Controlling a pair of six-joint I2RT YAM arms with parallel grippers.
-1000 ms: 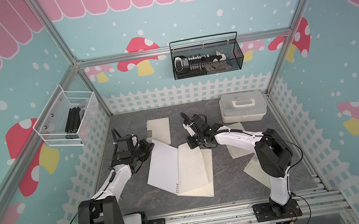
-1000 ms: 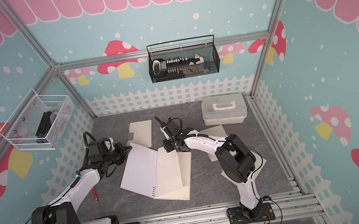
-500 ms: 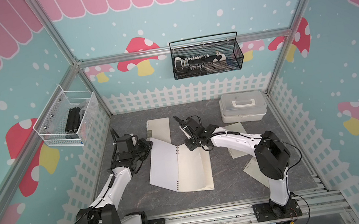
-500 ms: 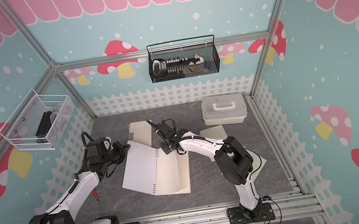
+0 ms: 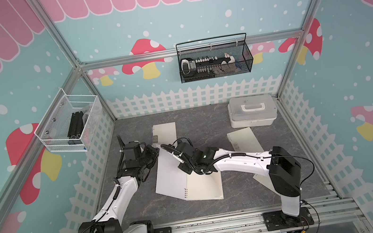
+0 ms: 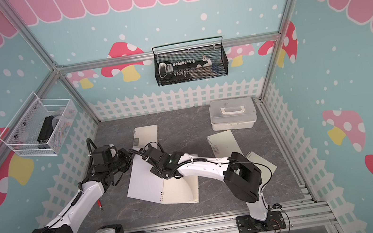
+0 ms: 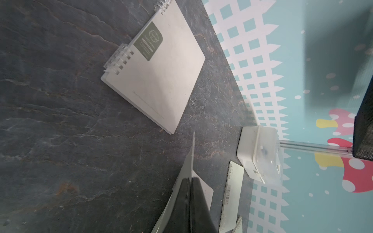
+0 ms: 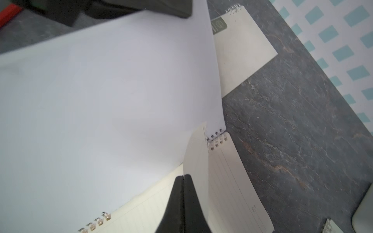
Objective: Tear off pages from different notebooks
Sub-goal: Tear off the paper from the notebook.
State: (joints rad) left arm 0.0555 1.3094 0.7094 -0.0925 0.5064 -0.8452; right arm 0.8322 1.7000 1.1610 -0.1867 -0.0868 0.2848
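Page (image 8: 198, 153): thin, light, tears easily; partly off coil (image 8: 217, 139) of centre notebook (image 5: 205, 188).
Hold: near punched edge.
Right gripper (image 8: 183, 177): open, at page.
Left gripper (image 7: 190, 179): clamped on white leaf (image 5: 171, 173), lifted.

Mushroom-patterned teal walls (image 5: 192, 22) enclose a dark stone-look floor (image 5: 206, 124).

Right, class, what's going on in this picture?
Two robot arms are working on the large open spiral-bound notebook mid-table. The left gripper pinches its raised white leaf. The right gripper is open at a cream lined page, partly pulled off the wire coil. A closed cream notebook lies behind.
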